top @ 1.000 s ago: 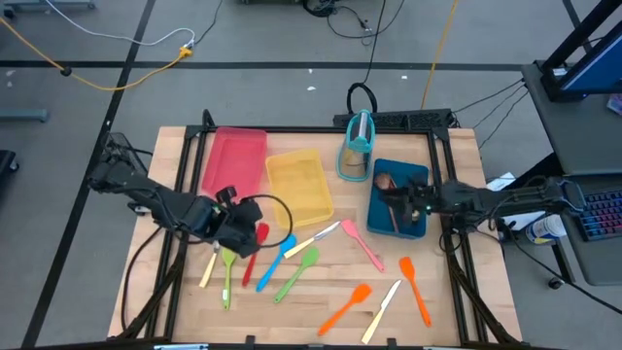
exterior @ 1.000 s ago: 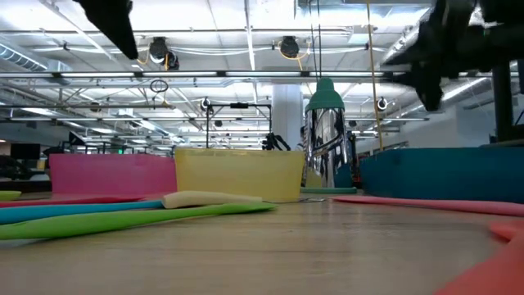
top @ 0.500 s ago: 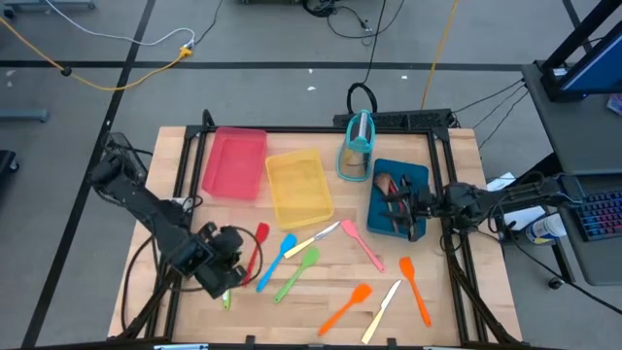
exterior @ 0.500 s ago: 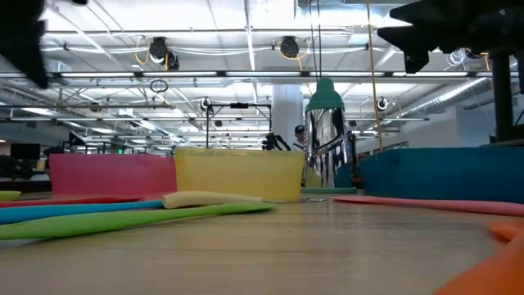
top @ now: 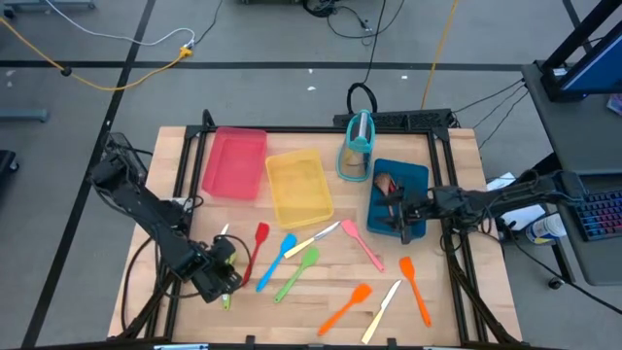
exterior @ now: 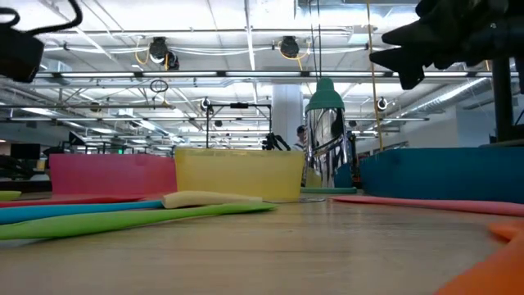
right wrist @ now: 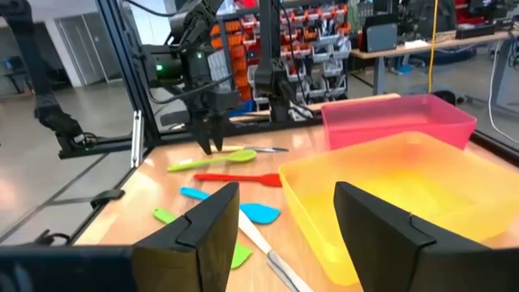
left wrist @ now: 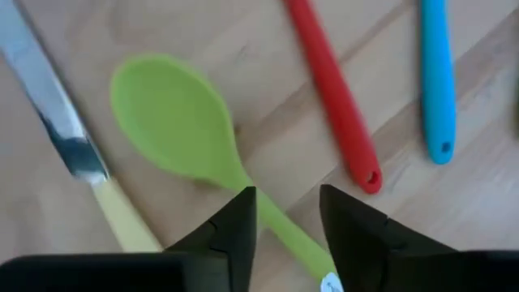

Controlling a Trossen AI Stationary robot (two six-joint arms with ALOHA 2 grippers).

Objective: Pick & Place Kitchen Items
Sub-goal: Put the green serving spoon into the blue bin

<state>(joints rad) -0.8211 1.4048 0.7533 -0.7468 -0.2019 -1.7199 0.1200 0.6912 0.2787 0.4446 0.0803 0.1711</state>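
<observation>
My left gripper (left wrist: 284,231) points down at the table's near left, open. Its fingers stand on either side of the green spoon's handle (left wrist: 280,223), just above it as the left wrist view shows (right wrist: 209,144). The spoon's bowl (left wrist: 174,122) lies flat on the wood between a cream-handled knife (left wrist: 77,154) and a red spatula's handle (left wrist: 332,101). My right gripper (right wrist: 284,231) hangs open and level over the blue tray (top: 420,185), with nothing between its fingers. More utensils lie flat along the table's near half: blue (top: 277,261), green (top: 298,270), pink (top: 362,243) and orange (top: 413,287).
A red tray (top: 234,162) and a yellow tray (top: 299,185) sit side by side at the far left and middle. The teal-framed holder (top: 356,146) stands to the left of the blue tray, which holds brown spoons (top: 384,182). An orange spoon (top: 347,306) and a knife (top: 382,309) lie near the front edge.
My left gripper has gone down and toward the table's near left, away from the red spatula's head, rolling as it went, and now stands over the green spoon's handle. My right gripper has stayed over the blue tray and turned about its own line.
</observation>
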